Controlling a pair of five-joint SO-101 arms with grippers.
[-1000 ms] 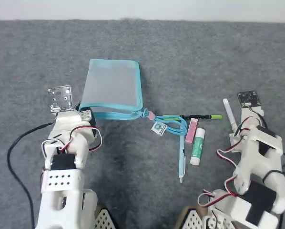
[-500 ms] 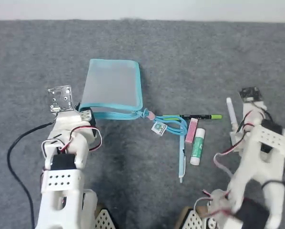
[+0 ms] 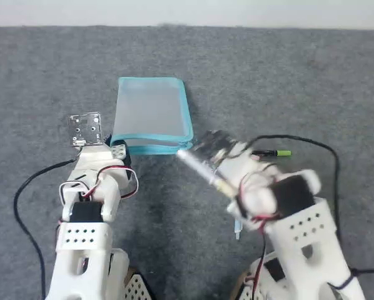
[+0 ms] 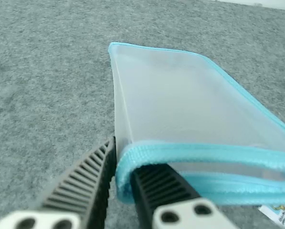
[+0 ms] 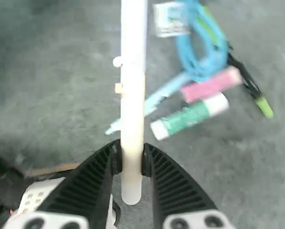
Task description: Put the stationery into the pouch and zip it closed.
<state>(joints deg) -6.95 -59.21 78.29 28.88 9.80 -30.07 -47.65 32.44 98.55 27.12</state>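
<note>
The translucent pouch point(image 3: 151, 111) with blue trim lies at the table's middle left. My left gripper point(image 3: 115, 150) is shut on its near left corner, pinching the blue zipper edge point(image 4: 125, 164) of the pouch point(image 4: 180, 114). My right gripper point(image 3: 219, 175) holds a white pen point(image 3: 196, 164) in the air, its tip close to the pouch's near right corner. In the right wrist view the gripper point(image 5: 131, 157) is shut on the white pen point(image 5: 133, 86). Below it lie a pink eraser point(image 5: 211, 85), a glue stick point(image 5: 190, 116), a light blue pen point(image 5: 147, 107) and a green-tipped pen point(image 5: 257, 95).
A blue cord loop point(image 5: 202, 47) with a white tag point(image 5: 170, 19) trails from the pouch's zipper toward the stationery. The green-tipped pen point(image 3: 271, 152) pokes out past the right arm. A black cable point(image 3: 312, 145) arcs over the right side. The grey mat beyond the pouch is open.
The right arm has swung left from the table's right side with the white pen, and now covers the eraser and glue stick. The left arm and pouch have barely shifted.
</note>
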